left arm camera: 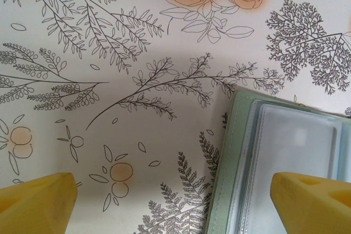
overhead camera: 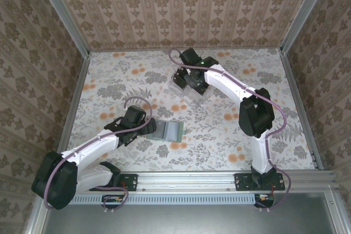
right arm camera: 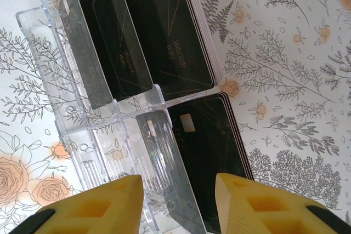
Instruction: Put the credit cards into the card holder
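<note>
Count: credit cards (right arm camera: pixel 164 31) in three dark groups, number per group not readable, all standing in one clear rack (right arm camera: pixel 82 135). One card holder (overhead camera: pixel 169 131) lay open with its clear pockets up, about 6 o'clock from the rack and well apart. The right gripper (right arm camera: pixel 178 190) was half-spread astride a rack divider and the 5 o'clock group; grip could not be told. The left gripper (left arm camera: pixel 175 190) was spread wide at the holder's 9 o'clock edge, holding nothing.

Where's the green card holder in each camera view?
Top external: card holder centre, beside left end effector.
Left wrist: card holder lower right corner.
Right wrist: faces the clear card rack.
Shared landmark: floral table cover.
</note>
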